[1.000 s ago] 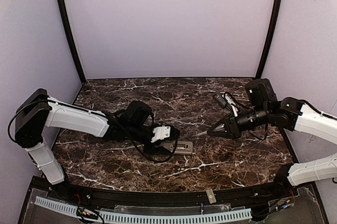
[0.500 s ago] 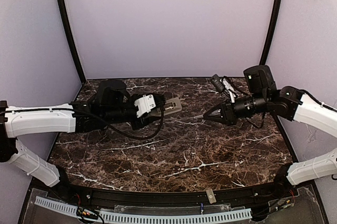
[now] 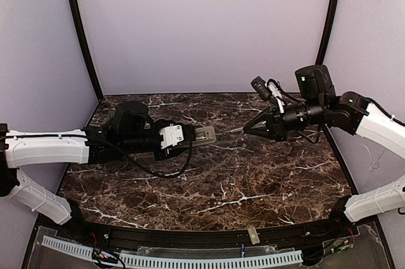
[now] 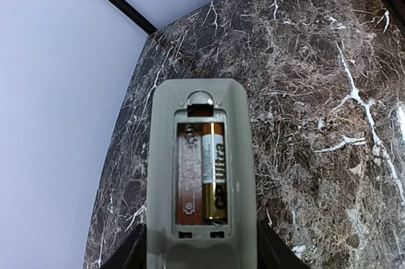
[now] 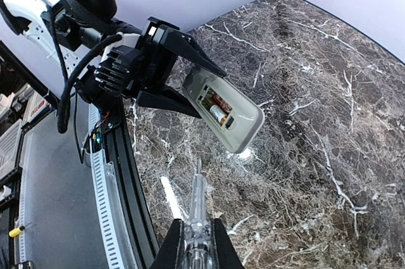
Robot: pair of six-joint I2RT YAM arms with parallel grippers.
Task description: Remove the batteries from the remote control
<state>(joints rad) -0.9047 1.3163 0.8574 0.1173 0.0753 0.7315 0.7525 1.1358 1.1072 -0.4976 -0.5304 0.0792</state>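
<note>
Our left tool (image 3: pixel 192 136) gripped the remote control (image 4: pixel 201 174). Our right tool (image 5: pixel 197 228), clenched on a thin pick (image 5: pixel 197 196), needed to lever the battery (image 4: pixel 214 171) up gently by one end.

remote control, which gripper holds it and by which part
The left gripper clamps the remote control by its sides, at the end below the battery recess. The right gripper grips a thin tool.

You have carried the remote control (image 3: pixel 205 134) in your left gripper (image 3: pixel 192 135) from low over the middle of the table (image 3: pixel 253 187) up and toward its back, while your right gripper (image 3: pixel 254 130) and its clear tool (image 5: pixel 197 218) have shifted toward the back.
</note>
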